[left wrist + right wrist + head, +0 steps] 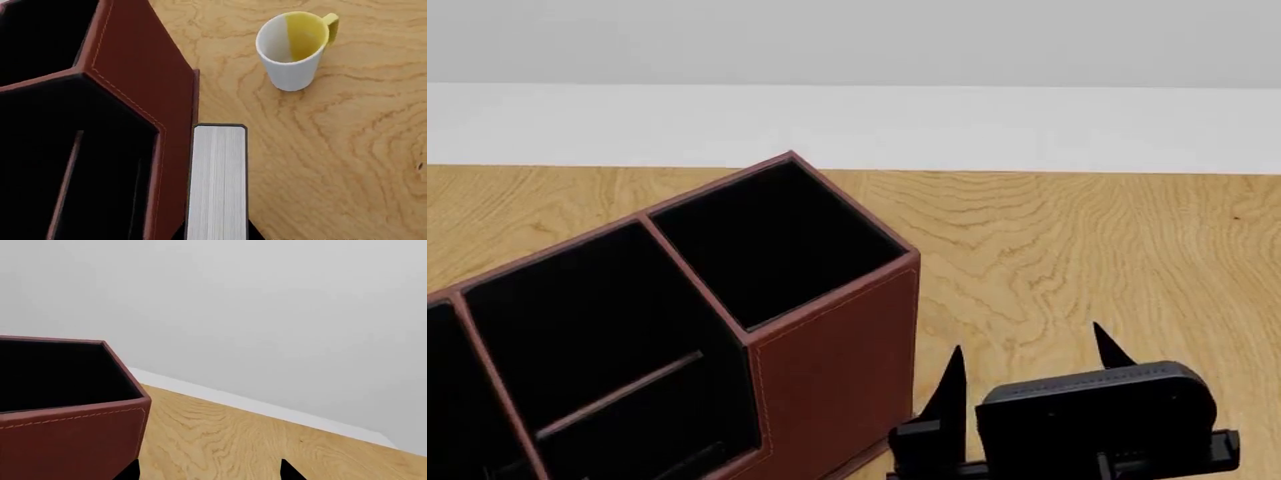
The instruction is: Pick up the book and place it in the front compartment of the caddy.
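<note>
L wrist view: the book (217, 182) stands w/ its whitish page edge toward the cam, thin black covers on both sides, just beside the caddy (143, 85) outer red wall, outside every compartment; whether cover & wall actually touch can't be told; the left gripper isn't clearly visible in this view, only dark bits at the frame edge either side of the book, so state of the L jaws can't be told, nor whether they have the book; a white mug (293, 47) w/ yellow interior & yellow handle stands on the desk (347, 150), well apart from the book, bare wood between them; caddy rim w/ pale stitching slants, black-lined sections open upward, a thin partition visible inside one; head view: caddy (827, 370) sits at an angle on the desk (1068, 240), its corner edge pointing toward the cam; the right gripper (1028, 385) is just beside that red side wall, two pointed black fingers (948, 395) up w/ a clear gap between, jaws apart & nothing in them; open wood beyond it out to the far desk edge & pale wall; R wrist view: caddy (73, 435) corner near, black fingertips (290, 471) at the frame edge, nothing between.
</note>
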You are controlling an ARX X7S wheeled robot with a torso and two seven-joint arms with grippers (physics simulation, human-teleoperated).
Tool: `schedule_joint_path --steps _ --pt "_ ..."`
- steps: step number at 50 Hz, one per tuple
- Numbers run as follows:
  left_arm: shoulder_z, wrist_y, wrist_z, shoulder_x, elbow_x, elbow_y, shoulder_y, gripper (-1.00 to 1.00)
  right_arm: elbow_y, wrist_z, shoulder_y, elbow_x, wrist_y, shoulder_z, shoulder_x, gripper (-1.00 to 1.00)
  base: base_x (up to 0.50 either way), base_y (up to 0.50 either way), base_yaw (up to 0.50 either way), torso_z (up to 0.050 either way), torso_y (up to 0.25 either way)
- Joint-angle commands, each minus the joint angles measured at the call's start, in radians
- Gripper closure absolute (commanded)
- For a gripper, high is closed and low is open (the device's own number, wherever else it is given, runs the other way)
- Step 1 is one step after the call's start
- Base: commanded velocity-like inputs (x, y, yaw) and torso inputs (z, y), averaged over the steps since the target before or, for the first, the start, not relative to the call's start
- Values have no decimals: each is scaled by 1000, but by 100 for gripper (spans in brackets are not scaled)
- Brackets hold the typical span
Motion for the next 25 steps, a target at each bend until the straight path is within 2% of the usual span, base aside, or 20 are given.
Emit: schedule_joint_path --steps 1,12,25 --pt "15 42 -101 -32 -106 36 -85 100 -1 3 -6 4 -4 2 2 -100 0 0 0 0 0" --pt "13 100 -150 -68 -210 72 -166 100 10 4 10 7 -3 -7 0 -100 0 0 0 0 1" --pt "64 133 -245 -96 -330 110 -302 100 24 3 27 13 -5 -13 -2 -100 0 0 0 0 1"
